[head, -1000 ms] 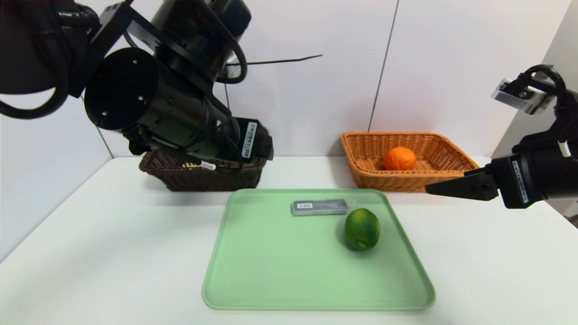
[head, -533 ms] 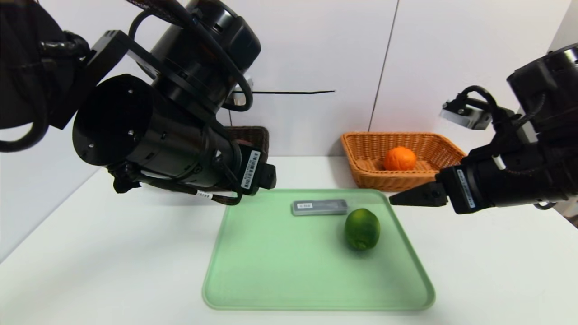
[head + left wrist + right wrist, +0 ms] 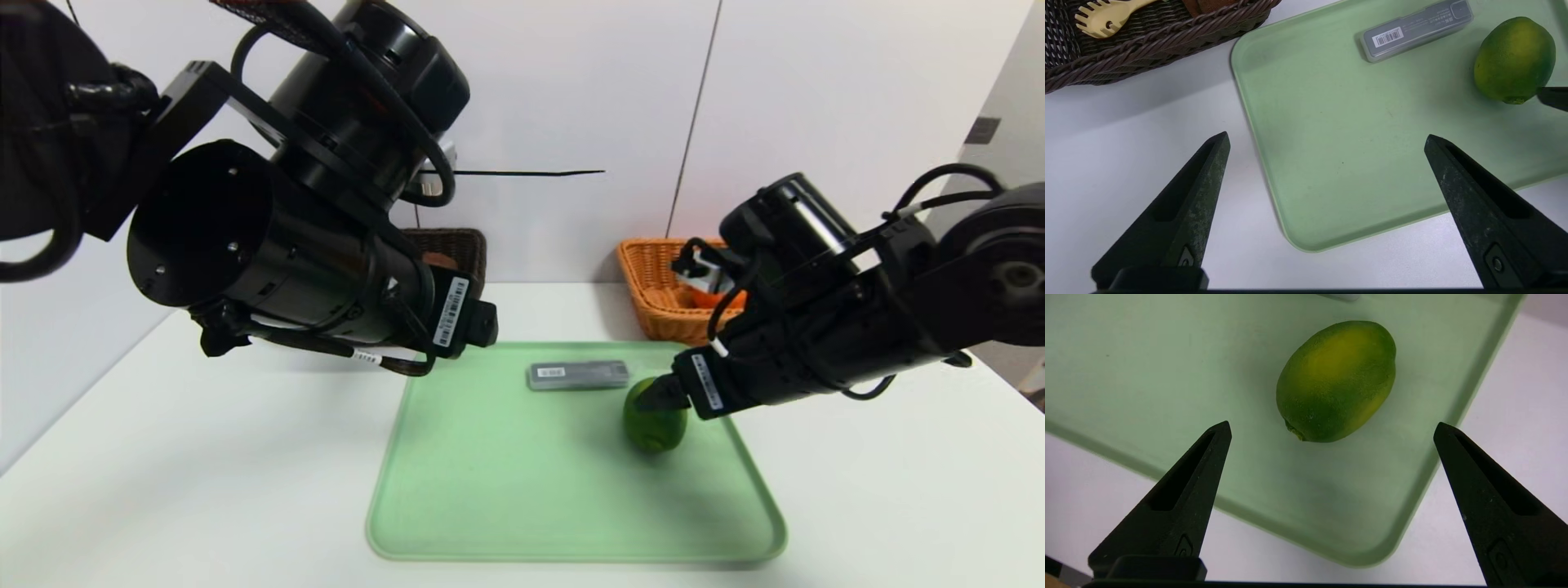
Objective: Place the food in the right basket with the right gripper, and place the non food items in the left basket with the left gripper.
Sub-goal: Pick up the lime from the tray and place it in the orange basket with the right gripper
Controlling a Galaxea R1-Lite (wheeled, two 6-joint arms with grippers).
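A green lime (image 3: 651, 425) (image 3: 1336, 379) (image 3: 1514, 59) lies on the right part of the pale green tray (image 3: 506, 482). Behind it on the tray rests a flat grey case (image 3: 578, 375) (image 3: 1414, 29) with a barcode label. My right gripper (image 3: 1331, 430) hangs open just above and to the right of the lime, not touching it. My left gripper (image 3: 1325, 141) is open and empty over the tray's left rear corner. The dark left basket (image 3: 1126, 45) holds a cream spork (image 3: 1106, 16). The orange right basket (image 3: 653, 286) is largely hidden behind my right arm.
White table (image 3: 163, 457) all round the tray. A white wall stands close behind both baskets. My left arm's bulky body (image 3: 269, 237) covers most of the dark basket in the head view.
My right arm has swung left from beside the orange basket and come down over the lime, now hiding the orange in the basket. My left arm has barely moved.
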